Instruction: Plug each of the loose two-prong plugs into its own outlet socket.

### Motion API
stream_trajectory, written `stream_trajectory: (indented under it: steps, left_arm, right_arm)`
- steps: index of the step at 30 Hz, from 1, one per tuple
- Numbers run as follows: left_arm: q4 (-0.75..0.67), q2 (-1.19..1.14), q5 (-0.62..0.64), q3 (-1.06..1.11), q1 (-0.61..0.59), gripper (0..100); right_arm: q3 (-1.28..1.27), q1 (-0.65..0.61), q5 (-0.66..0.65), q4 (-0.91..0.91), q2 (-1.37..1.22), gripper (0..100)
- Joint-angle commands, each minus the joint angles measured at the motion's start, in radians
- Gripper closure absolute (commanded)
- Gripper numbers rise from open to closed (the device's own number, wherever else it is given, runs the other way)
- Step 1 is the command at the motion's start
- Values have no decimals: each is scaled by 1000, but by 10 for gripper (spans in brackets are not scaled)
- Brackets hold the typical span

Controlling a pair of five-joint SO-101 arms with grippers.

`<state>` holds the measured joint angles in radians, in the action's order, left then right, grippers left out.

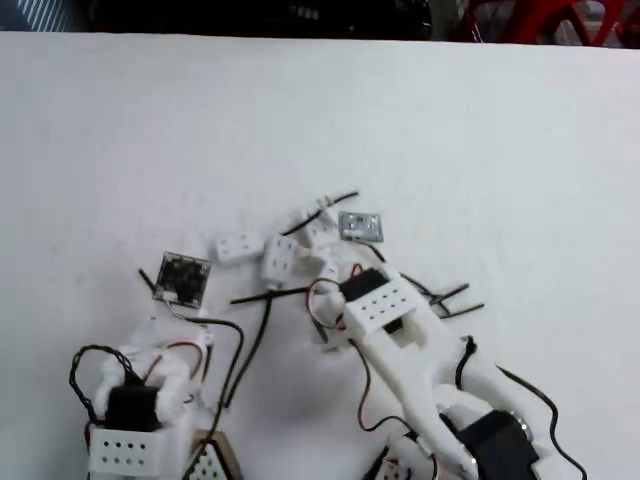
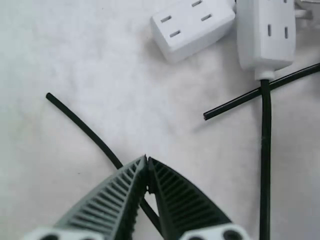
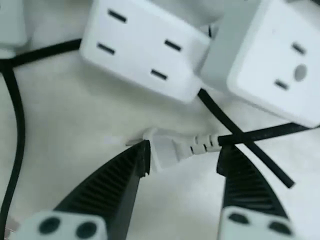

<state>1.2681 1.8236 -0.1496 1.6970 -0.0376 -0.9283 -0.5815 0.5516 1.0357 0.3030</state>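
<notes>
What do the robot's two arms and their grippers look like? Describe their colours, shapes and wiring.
Both the left arm and the right arm are white plastic shells with black motor blocks, plates dotted with holes, and loose red and black wires. The left gripper and the right gripper have dark, tapering, wedge-shaped fingers with ribbed inner faces, set on white bases with round holes.

One gripper closed, one spread.
The left gripper (image 2: 147, 167) tips meet, apparently fully; the right gripper (image 3: 184, 152) gapes, its arm (image 1: 410, 335) stretched forward.
</notes>
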Motion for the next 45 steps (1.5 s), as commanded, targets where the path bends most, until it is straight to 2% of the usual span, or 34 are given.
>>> stream_trajectory:
  steps: [1,3,8,10,12,17,21,25,28,31,36,38,45]
  left_arm:
    - [-21,10,2,-5,13,975]
    - [-21,10,2,-5,13,975]
    - [-21,10,2,-5,13,975]
    - [-21,10,2,-5,13,975]
    - [-21,10,2,-5,13,975]
    - [-21,10,0,-5,13,975]
    - [-21,10,0,-5,13,975]
    - [-21,10,0,-5,13,975]
    - [-21,10,0,-5,13,975]
    - [-21,10,0,-5,13,975]
    - [-21,10,0,-5,13,975]
    - [-21,10,0,-5,13,975]
    - [-21,10,0,-5,13,975]
  right_arm:
    - [20,15,21,-48,-50,777]
    - [25,16,21,-50,-58,816]
    - [66,58,11,-48,-58,990]
    - [78,94,9,-44,-58,964]
    - [87,131,0,-44,-58,981]
    - [94,208,-120,-7,-56,982]
    - [160,308,-269,97,-56,982]
    - [267,437,-520,217,-56,982]
    - [296,483,-709,277,-64,982]
    - [278,475,-895,302,-67,982]
    - [218,381,-1168,297,-67,981]
    - [201,341,-1211,297,-67,981]
    - [180,274,-1209,300,-68,977]
